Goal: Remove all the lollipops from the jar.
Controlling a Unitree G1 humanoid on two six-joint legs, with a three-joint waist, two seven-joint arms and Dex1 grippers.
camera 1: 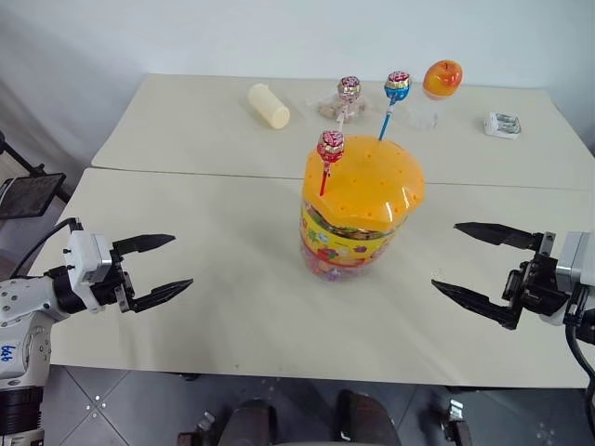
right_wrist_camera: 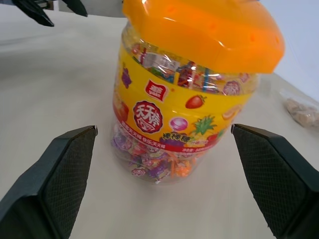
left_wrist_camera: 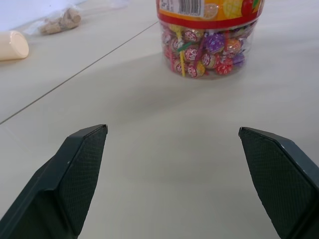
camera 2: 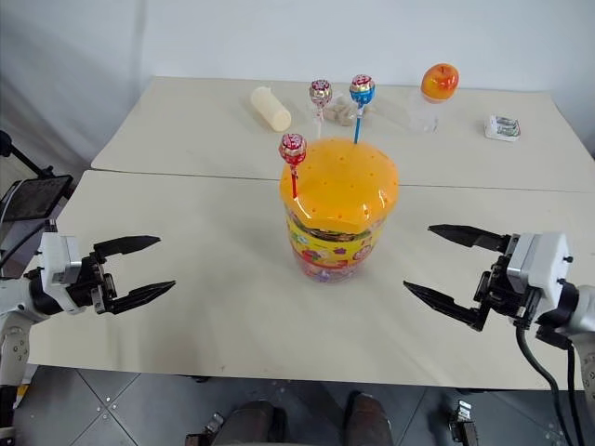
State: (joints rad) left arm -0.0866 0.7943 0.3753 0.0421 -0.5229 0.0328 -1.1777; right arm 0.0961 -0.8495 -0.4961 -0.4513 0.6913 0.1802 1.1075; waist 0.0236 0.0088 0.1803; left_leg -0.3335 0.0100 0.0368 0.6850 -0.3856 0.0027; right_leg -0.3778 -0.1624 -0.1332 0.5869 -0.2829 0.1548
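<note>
**Orange lid, candy-bright jar on cream tables**

The jar is clear plastic with an orange lid and a yellow label banded in red, printed with fruit pictures and a red badge. Wrapped sweets inside show purple, red, orange and green. 3 lollipops stand in the lid: one red-pink on a red stick, one pink-silver on a white stick, one blue-red on a blue stick. Behind sit an orange apple-shaped container and a cream cylinder. Both tables are cream. The gripper fingers are black.
</note>
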